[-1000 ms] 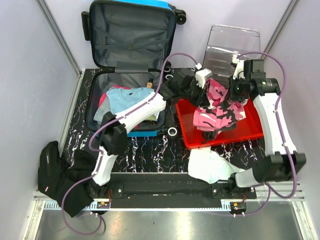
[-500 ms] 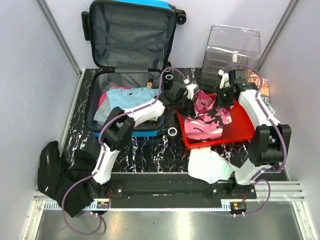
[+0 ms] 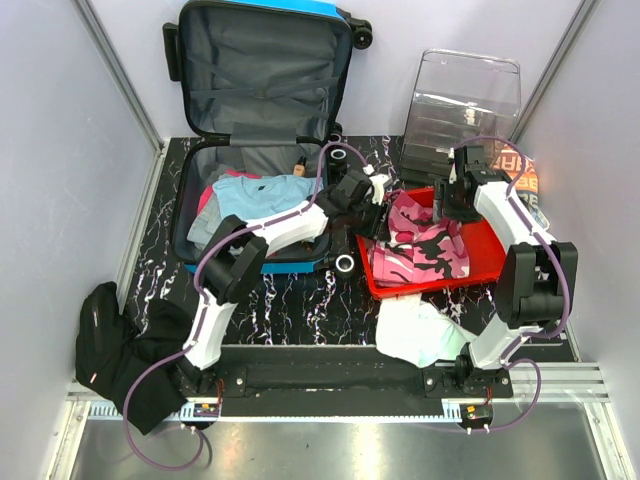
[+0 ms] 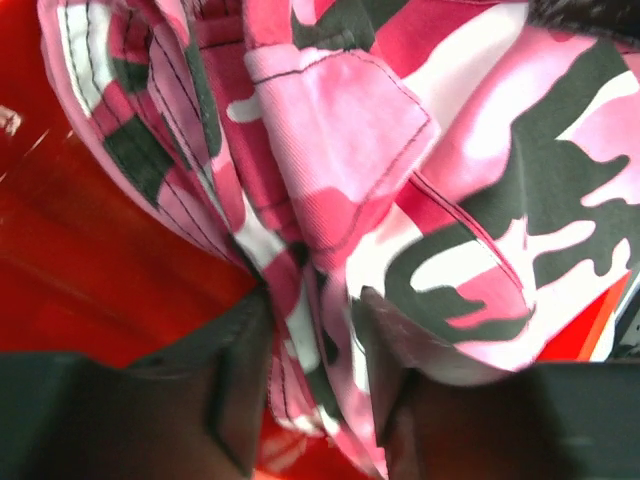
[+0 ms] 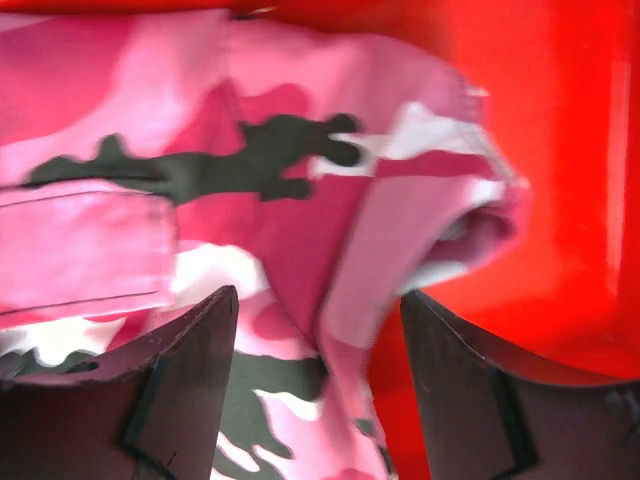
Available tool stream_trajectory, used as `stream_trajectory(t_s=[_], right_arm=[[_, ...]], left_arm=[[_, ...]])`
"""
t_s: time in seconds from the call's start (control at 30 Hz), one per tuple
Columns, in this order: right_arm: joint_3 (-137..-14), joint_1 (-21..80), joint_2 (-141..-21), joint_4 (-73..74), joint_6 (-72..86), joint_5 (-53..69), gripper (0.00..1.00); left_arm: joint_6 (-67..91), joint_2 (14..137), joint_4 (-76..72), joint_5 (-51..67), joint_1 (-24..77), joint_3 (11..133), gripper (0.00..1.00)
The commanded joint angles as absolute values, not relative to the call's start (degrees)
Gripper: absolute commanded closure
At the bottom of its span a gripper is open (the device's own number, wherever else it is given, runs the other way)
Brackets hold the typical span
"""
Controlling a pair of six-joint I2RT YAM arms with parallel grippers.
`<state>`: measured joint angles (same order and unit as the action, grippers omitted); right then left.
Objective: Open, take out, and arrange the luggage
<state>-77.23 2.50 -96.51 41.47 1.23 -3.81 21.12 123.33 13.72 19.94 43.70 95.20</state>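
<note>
Luggage open upper left, more clothes inside; pink garment in red tray; right gripper spread empty, left gripper part-open, hold unclear

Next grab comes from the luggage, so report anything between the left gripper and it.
Nothing visible stands on the table between the left gripper and the luggage. However, the pink camouflage garment, lying in the red tray, has a fold between the gripper's fingers.
</note>
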Motion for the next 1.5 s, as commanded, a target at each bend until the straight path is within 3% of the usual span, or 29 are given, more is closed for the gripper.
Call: stream_trajectory(t_s=[0.0, 0.17, 0.33, 0.6, 0.77, 0.87, 0.97, 1.07, 1.1, 1.17, 1.37, 1.47], right_arm=[[-82.9, 2.2, -96.2, 45.3, 3.5, -14.6, 0.28], [-86.8, 3.0, -94.6, 48.6, 3.5, -21.0, 0.28], [-82.0, 2.6, -96.0, 39.2, 4.3, -8.0, 0.28], [-80.4, 1.2, -102.4, 37.5, 5.1, -8.6, 0.31], [-77.8, 1.2, -103.4, 33.9, 5.0, -5.9, 0.36], [-77.5, 1.1, -104.6, 32.8, 4.9, -5.0, 0.45], [-76.6, 1.1, -104.5, 30.8, 4.3, -4.3, 0.60], [-75.2, 1.1, -104.1, 28.0, 2.2, -2.5, 0.76], [-74.6, 1.1, -103.9, 26.4, 0.9, -1.3, 0.81], [-74.1, 1.1, -103.7, 24.9, 0.3, -0.4, 0.90], [-73.7, 1.1, -103.0, 18.6, -2.5, 3.2, 1.00], [-73.5, 1.1, -102.9, 14.8, -4.0, 4.2, 1.00]], left_arm=[[15.3, 118.3, 19.6, 15.3, 43.9, 98.3, 0.48], [9.8, 115.4, 22.1, 13.8, 43.9, 102.3, 0.42], [3.6, 116.1, 21.5, 14.3, 44.1, 107.2, 0.40], [-5.4, 129.7, 20.0, 9.9, 46.2, 124.4, 0.37], [-8.3, 135.0, 17.7, 5.8, 46.2, 125.9, 0.36], [-9.5, 137.0, 17.3, 4.0, 46.3, 125.9, 0.36], [-10.5, 138.2, 16.9, 2.4, 46.6, 125.9, 0.39], [-10.7, 139.4, 15.7, -1.1, 46.6, 126.3, 0.50], [-10.9, 139.6, 15.6, -2.2, 46.6, 126.5, 0.75], [-10.9, 139.5, 15.9, -2.3, 46.6, 126.7, 0.97], [-9.5, 134.1, 18.5, -5.3, 44.8, 122.0, 1.00], [-6.5, 130.0, 19.2, -5.1, 43.0, 115.8, 1.00]])
